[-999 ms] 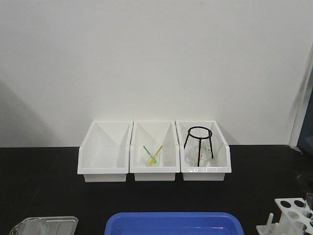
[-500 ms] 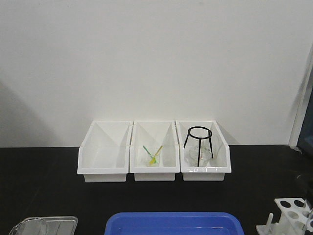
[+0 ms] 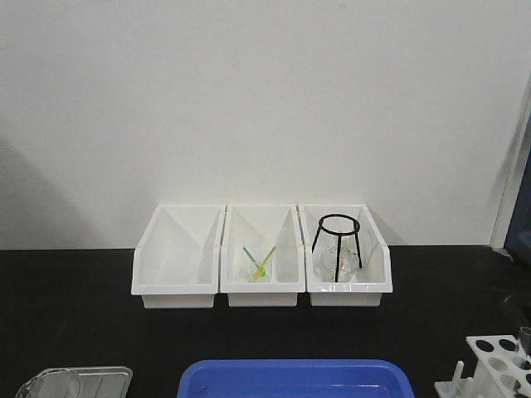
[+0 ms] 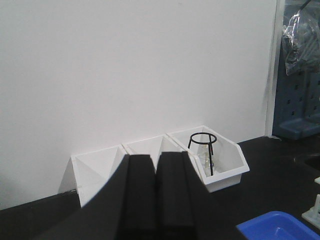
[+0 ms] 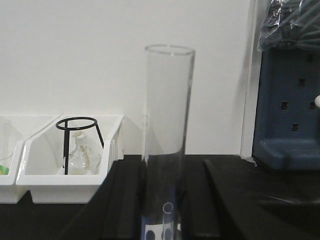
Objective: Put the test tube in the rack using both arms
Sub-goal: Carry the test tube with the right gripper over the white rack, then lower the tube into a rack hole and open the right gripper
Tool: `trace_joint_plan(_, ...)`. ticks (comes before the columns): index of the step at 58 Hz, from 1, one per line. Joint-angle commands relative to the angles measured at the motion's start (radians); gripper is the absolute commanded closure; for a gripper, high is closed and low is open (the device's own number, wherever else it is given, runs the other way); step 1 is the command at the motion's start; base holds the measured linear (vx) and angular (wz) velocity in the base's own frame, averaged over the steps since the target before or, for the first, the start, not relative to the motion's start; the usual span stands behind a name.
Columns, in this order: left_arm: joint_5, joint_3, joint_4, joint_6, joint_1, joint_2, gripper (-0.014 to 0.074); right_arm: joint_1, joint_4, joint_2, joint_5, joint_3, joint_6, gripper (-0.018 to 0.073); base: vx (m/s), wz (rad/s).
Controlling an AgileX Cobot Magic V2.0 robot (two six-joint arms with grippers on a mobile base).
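Observation:
In the right wrist view the clear test tube (image 5: 167, 110) stands upright between my right gripper's (image 5: 163, 172) black fingers (image 5: 125, 200), which are shut on its lower part. Holes of the white rack (image 5: 162, 233) show through the tube's bottom. The front view shows the rack (image 3: 494, 365) at the bottom right corner, with the tube's top (image 3: 525, 338) just above its right end. My left gripper (image 4: 156, 160) is shut with nothing in it, raised and facing the white bins. Neither gripper shows in the front view.
Three white bins (image 3: 178, 286) stand in a row against the back wall; the middle one holds coloured sticks (image 3: 260, 265), the right one a black ring stand over a glass flask (image 3: 338, 249). A blue tray (image 3: 294, 377) and a clear tray (image 3: 75, 383) lie at the front edge.
The tube's top at the front view's right edge dipped slightly and rose again beside the rack. Nothing else moved.

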Motion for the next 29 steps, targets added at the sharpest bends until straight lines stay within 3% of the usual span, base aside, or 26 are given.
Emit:
trace_joint_plan(1,-0.047,-0.025,0.020,0.000,-0.004,0.001,0.0602,-0.005,-0.003,0.003,-0.125,-0.036,-0.013,0.0570,0.00,0.00)
trace_joint_plan(29,-0.047,-0.025,0.019,0.000,-0.004,0.001,0.0602,-0.005,-0.097,0.153,-0.138,-0.067,-0.009,0.0570,0.00,0.00)
